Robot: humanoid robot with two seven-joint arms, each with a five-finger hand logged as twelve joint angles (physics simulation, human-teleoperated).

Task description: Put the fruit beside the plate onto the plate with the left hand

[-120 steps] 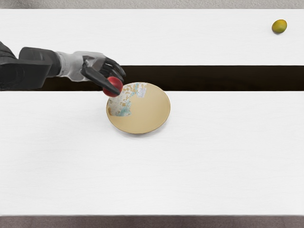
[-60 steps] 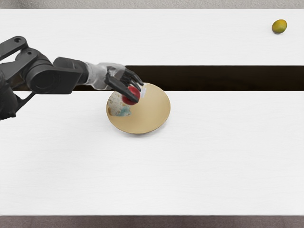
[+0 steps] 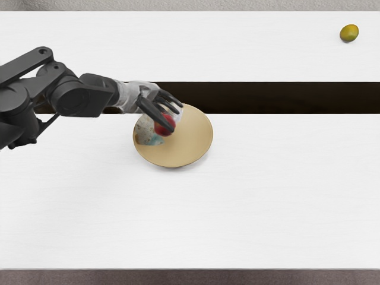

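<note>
Sitting on the white surface (image 3: 237, 208), the gold plate (image 3: 189, 147) shows its near half bare. Over the plate's far-left part, the left hand (image 3: 157, 108) holds its fingers open over the red fruit (image 3: 165, 125). With the fruit resting on the plate, drawing the hand away gently should stop it rolling off. Well beyond the plate, far right, lies a yellow-green fruit (image 3: 349, 32).

The left arm (image 3: 71, 95) reaches in from the left with its elbow bent, its robot hand (image 3: 157, 110) above the upper-left part of the plate (image 3: 187, 145).
</note>
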